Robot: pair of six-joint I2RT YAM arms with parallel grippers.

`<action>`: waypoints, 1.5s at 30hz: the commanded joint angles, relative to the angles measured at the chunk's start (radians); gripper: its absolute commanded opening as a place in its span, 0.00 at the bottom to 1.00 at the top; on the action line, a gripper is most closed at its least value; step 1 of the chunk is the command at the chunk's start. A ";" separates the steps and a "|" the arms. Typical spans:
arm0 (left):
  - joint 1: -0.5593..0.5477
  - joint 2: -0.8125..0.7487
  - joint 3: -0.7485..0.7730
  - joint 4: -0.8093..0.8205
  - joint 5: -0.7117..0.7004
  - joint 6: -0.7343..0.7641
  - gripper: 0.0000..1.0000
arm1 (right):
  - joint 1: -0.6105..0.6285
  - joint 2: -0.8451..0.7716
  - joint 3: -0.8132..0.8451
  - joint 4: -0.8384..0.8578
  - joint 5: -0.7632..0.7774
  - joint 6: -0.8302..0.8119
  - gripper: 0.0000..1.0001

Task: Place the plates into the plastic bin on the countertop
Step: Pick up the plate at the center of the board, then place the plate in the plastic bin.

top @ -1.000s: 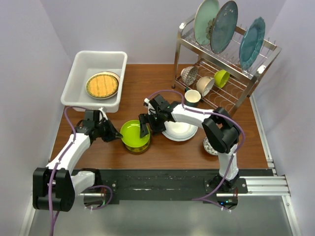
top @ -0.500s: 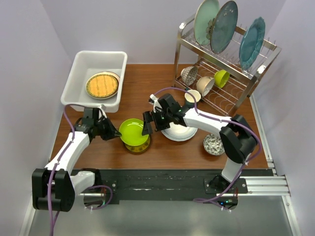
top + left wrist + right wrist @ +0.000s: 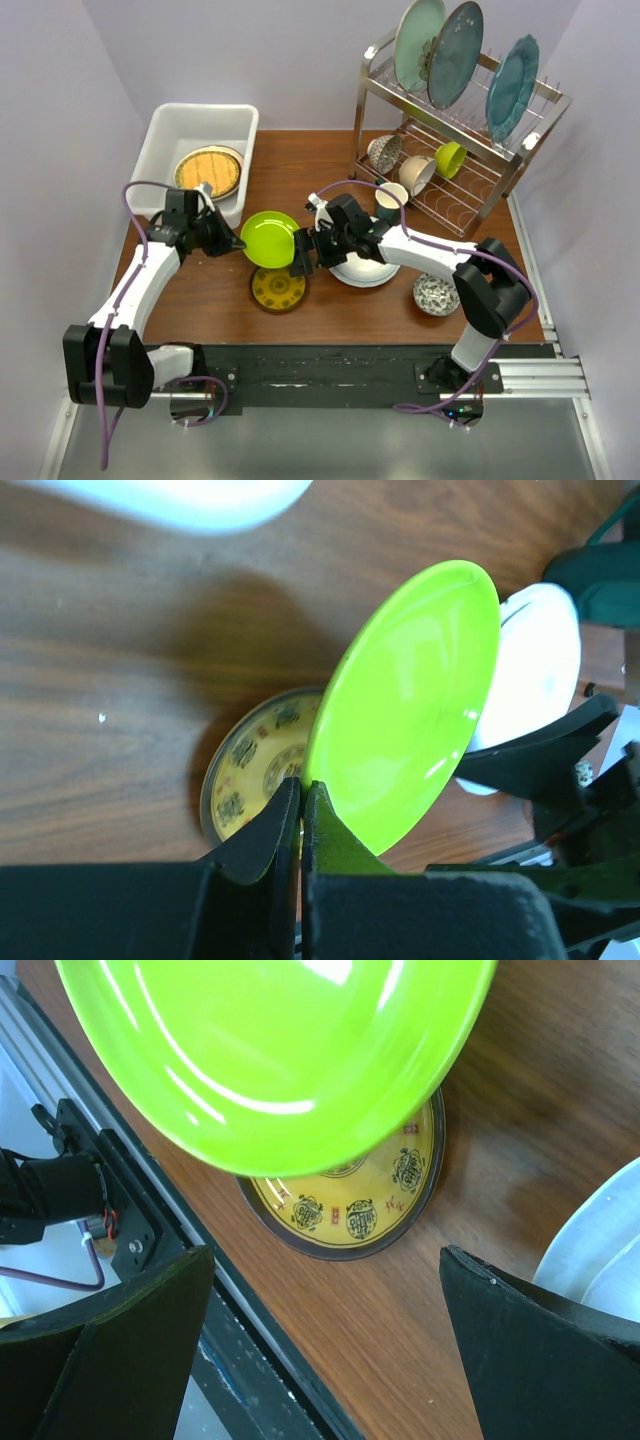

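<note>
Over a half-hidden yellow plate [image 3: 352,1212], left jaws pinch the lime plate [image 3: 271,238]; right jaws gape.

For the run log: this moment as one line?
left gripper: shut on lime green plate | right gripper: open beside plate | plastic bin: holds woven yellow plate

Four dinner plates can be counted outside the wire rack: a lime green plate [image 3: 270,238] at centre, a yellow patterned plate [image 3: 279,289] just below it, a white plate [image 3: 366,268] to its right and a woven yellow plate [image 3: 208,172] in the one white bin [image 3: 160,140] at upper left (whether others lie beneath it cannot be told). The single wire rack [image 3: 462,200] at upper right carries three large glazed plates [image 3: 455,55] on top and three bowls [image 3: 415,175] below, while one dark cup [image 3: 392,198] and one small patterned bowl [image 3: 436,293] stand on the worktop [image 3: 340,310].
</note>
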 commanded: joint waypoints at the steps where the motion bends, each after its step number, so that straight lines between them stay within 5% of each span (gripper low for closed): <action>1: -0.006 0.044 0.107 0.030 0.009 0.020 0.00 | -0.002 -0.025 -0.002 0.041 -0.035 -0.001 0.99; 13: 0.013 0.179 0.273 0.058 0.010 0.004 0.00 | -0.002 -0.011 -0.002 0.049 -0.055 -0.005 0.98; 26: 0.217 0.292 0.451 0.032 0.102 0.070 0.00 | -0.002 -0.009 -0.012 0.058 -0.078 -0.005 0.98; 45: 0.353 0.424 0.554 0.049 0.116 0.070 0.00 | -0.003 0.000 -0.021 0.070 -0.083 0.010 0.98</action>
